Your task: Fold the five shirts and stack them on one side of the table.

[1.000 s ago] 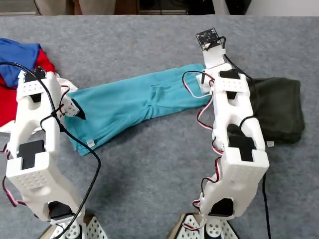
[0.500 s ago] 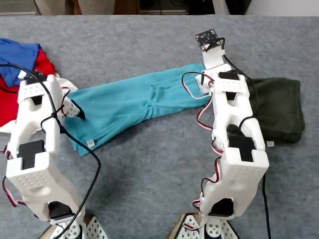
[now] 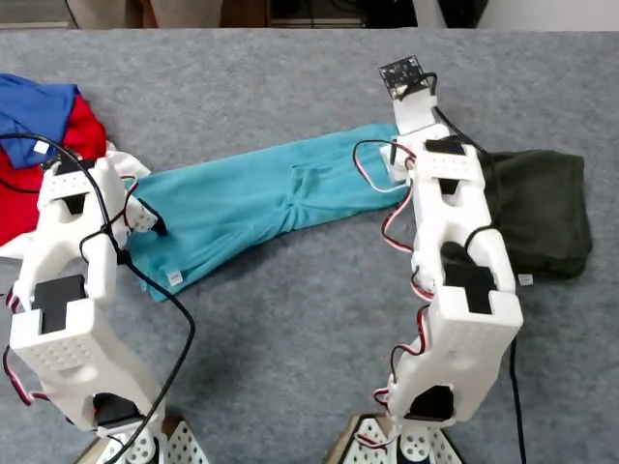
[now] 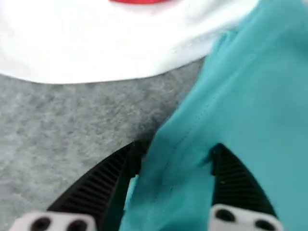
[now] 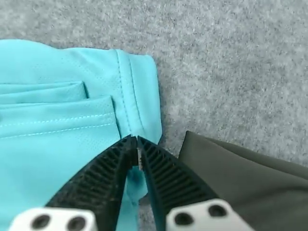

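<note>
Right gripper point(image 5: 136, 142) empty over teal shirt point(image 5: 57, 144) hem, jaws closed (gripper axis = 12); dark shirt point(image 5: 240, 192) at 4 o'clock, on grey table point(image 5: 231, 57).

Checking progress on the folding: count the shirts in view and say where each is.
5: teal shirt spread mid-table; dark green shirt folded at right; red shirt and blue shirt at left edge; white shirt beside them, partly hidden.

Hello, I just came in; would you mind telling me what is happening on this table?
Two arms are handling a teal shirt spread across the table. The right gripper is shut and empty over one end, beside a dark green shirt already folded. The left gripper is open astride the other end, near an unfolded heap of red, blue and white shirts.
</note>
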`<state>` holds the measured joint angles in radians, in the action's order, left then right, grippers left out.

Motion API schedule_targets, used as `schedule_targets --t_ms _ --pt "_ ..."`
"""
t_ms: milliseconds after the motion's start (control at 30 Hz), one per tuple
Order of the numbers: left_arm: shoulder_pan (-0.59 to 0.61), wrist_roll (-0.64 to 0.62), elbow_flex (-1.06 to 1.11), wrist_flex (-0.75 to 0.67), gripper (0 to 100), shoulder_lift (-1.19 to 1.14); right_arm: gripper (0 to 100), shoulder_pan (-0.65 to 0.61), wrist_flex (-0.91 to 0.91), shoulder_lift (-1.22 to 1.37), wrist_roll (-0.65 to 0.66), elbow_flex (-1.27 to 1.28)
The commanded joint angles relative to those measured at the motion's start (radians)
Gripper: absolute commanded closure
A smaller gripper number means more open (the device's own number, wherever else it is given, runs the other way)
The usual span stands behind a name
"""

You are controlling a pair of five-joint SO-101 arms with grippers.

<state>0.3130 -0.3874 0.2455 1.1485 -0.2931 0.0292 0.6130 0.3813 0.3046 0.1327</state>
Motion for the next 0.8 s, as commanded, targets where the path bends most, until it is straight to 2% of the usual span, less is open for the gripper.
schedule_targets --t_ms 0,267,400,767 --pt "-0.003 -0.005 -0.002 -0.017 86 0.001 99.4 0.021 -0.025 -0.047 -0.005 -0.008" --pt "-0.043 0.0 -0.009 -0.017 94 0.002 99.4 0.021 -0.025 -0.047 -0.005 -0.008" --pt "-0.023 0.086 -0.074 -0.003 98 0.012 99.4 0.021 -0.025 -0.047 -0.005 -0.008" --pt "0.147 0.27 -0.586 0.341 98 0.004 99.4 0.021 -0.044 -0.045 -0.008 -0.007"
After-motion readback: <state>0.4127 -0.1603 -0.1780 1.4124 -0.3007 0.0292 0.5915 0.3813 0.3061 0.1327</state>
